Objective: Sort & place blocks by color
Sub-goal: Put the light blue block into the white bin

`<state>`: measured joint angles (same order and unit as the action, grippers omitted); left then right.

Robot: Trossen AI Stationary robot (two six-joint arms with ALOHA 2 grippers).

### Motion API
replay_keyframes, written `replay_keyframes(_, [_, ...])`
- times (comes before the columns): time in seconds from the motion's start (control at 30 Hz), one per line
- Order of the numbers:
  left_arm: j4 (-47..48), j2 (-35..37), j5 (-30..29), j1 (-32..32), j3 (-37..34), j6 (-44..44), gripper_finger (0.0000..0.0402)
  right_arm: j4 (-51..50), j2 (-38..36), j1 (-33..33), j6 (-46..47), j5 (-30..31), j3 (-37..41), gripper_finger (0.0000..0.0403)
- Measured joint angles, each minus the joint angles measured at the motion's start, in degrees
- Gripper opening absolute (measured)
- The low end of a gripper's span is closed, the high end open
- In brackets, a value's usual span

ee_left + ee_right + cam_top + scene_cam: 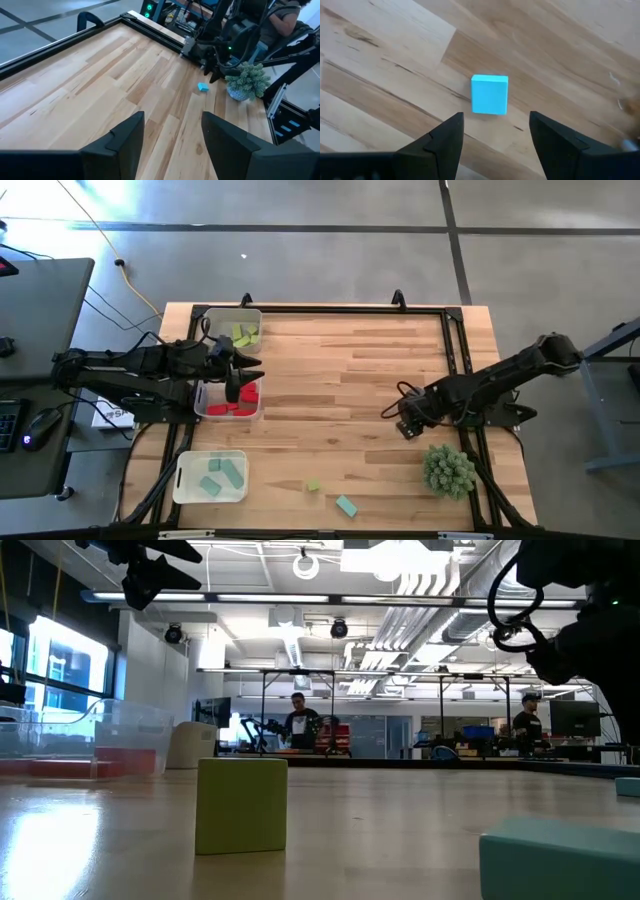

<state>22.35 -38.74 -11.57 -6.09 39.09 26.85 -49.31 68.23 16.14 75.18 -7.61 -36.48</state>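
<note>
Teal cube [490, 94] lies flat on wooden tabletop [340, 370], directly below right gripper [495, 131], fingers spread, nothing held. Left gripper [237, 370] hangs over bin of red blocks [229, 401], fingers apart, empty. Yellow-green cube [313, 485] and teal block [346, 506] sit near front edge, just apart.

table [350, 370]: pale striped wood | loose blocks: 1 yellow-green [313, 485], 2 teal [346, 506] | binned blocks: red [236, 402], yellow-green [245, 335], teal [220, 477] | plant ball [448, 469]: green | arms: dark
</note>
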Motion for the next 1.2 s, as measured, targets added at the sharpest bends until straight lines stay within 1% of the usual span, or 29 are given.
replay_keyframes(0.47, [0.04,0.0,-1.03,0.0,0.0,1.48,0.0186,0.75,0.04,0.15,-0.4,1.38,0.03,0.0213])
replay_keyframes(0.6, [0.04,0.0,-1.07,0.0,0.0,1.51,0.0186,1.11,0.04,1.61,-0.34,2.93,0.03,0.0213])
replay_keyframes(0.87, [0.04,0.0,-1.07,0.0,0.0,1.5,0.0186,1.19,0.11,4.28,1.97,3.23,0.03,0.0213])
replay_keyframes(0.97, [0.07,0.0,-1.14,0.0,0.0,1.51,0.0186,1.19,1.26,4.28,1.97,3.32,0.01,0.0213])
replay_keyframes(1.2, [0.07,0.0,-1.29,0.0,0.0,1.49,0.0186,4.09,7.91,4.28,1.39,3.03,-0.01,0.0213])
